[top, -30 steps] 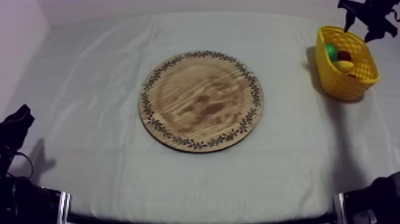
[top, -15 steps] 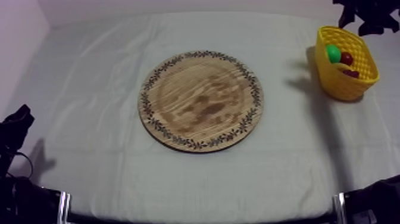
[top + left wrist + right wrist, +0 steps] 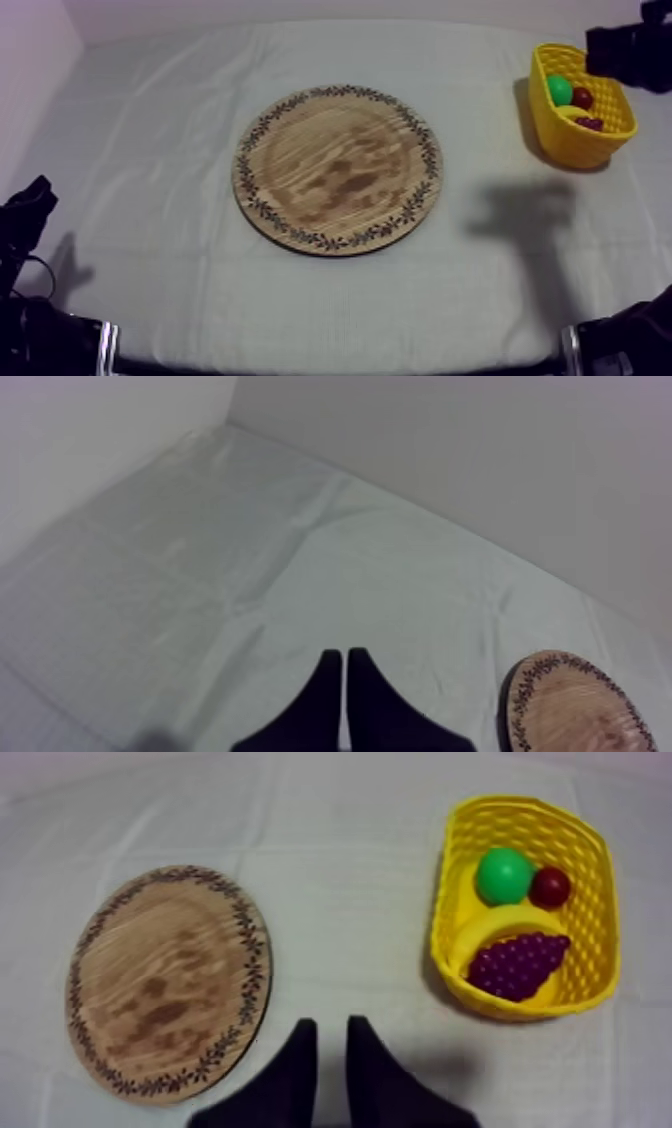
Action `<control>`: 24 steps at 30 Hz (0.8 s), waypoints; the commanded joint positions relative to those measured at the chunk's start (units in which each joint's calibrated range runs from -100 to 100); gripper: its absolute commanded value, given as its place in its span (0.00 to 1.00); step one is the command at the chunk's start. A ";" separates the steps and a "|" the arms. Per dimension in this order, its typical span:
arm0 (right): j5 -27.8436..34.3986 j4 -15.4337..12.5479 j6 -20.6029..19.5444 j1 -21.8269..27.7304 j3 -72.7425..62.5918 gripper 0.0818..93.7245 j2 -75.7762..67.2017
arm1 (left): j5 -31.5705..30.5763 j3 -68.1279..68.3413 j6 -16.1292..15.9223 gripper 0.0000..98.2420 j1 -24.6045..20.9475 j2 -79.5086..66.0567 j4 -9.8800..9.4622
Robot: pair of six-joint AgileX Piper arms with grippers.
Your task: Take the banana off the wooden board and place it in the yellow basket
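Lying inside the yellow basket (image 3: 530, 804), the banana (image 3: 488, 927) sits against the wall that faces the wooden board (image 3: 165, 982). The bunch of grapes (image 3: 515, 964) rests partly on top of the banana. A green round fruit (image 3: 503, 875) and a small red fruit (image 3: 550, 886) sit side by side in the same basket, beyond the banana. The basket stands on the cloth (image 3: 150, 130) at the right side of the table, well apart from the board, which lies flat at the table centre.

The right gripper (image 3: 331, 1024) hangs above the cloth between board and basket. Its fingers (image 3: 296, 1057) are slightly spread, with cloth visible in the gap and nothing pinched. In the top view the right arm (image 3: 628, 50) is just beside the basket, and its shadow (image 3: 525, 210) falls on the cloth.

The left gripper (image 3: 343, 658) has its fingers pressed together into a narrow wedge over the cloth, well to the left of the board.
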 commanded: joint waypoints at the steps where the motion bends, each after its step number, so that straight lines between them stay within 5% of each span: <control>1: -3.96 0.89 -0.05 -1.09 9.53 0.03 -12.39 | 0.00 0.00 0.01 0.00 -0.01 0.04 -0.02; 9: -19.62 9.83 -5.18 0.55 33.21 0.00 -22.30 | 0.00 0.00 0.01 0.00 -0.01 0.04 -0.02; 14: -26.14 11.07 -6.39 2.90 42.37 0.00 -26.97 | 0.00 0.00 0.01 0.00 -0.01 0.04 -0.02; 19: -31.70 5.56 -1.86 5.59 48.68 0.00 -30.92 | 0.00 0.00 0.01 0.00 -0.01 0.04 -0.02; 24: -34.22 -6.29 6.66 8.72 51.84 0.00 -33.76 | 0.00 0.00 0.01 0.00 -0.01 0.04 -0.02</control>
